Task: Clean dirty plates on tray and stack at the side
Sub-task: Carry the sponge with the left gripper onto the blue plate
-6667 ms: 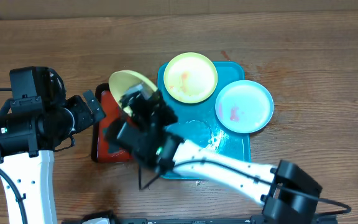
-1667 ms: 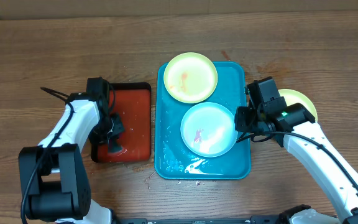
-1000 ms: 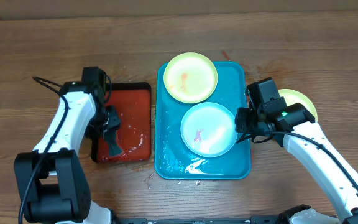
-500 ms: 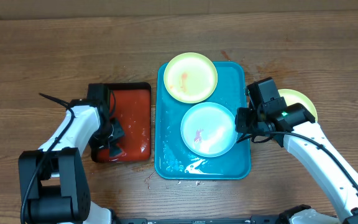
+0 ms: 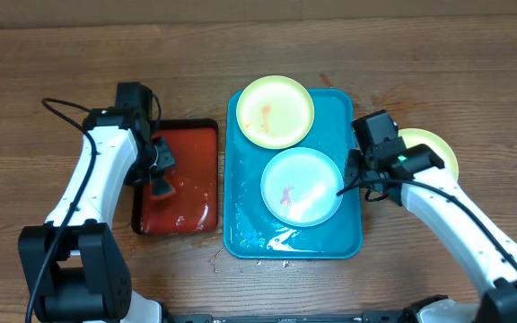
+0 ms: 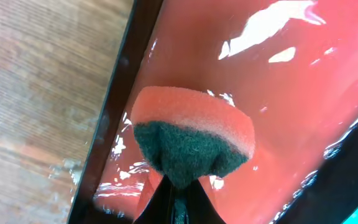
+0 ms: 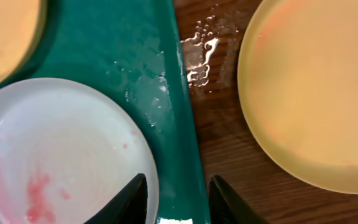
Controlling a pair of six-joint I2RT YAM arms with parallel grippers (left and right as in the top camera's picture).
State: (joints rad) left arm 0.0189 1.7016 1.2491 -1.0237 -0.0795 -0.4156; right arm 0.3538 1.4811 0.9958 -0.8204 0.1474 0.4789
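Two plates lie on the turquoise tray: a pale yellow-green plate with an orange smear at the far end, and a light blue plate with red smears in the middle. Another yellow-green plate rests on the table to the right, half under my right arm. My right gripper is open and straddles the tray's right rim, one finger over the blue plate's edge. My left gripper is shut on an orange sponge with a green scouring face, above the red tray.
The red tray with a black rim sits left of the turquoise tray and is wet. Water pools on the turquoise tray's near end. A wet patch lies on the wood between the tray and the right-hand plate.
My left gripper has come down over the red tray and closed on the sponge. My right gripper has shifted slightly at the tray's rim, its jaws a little wider.
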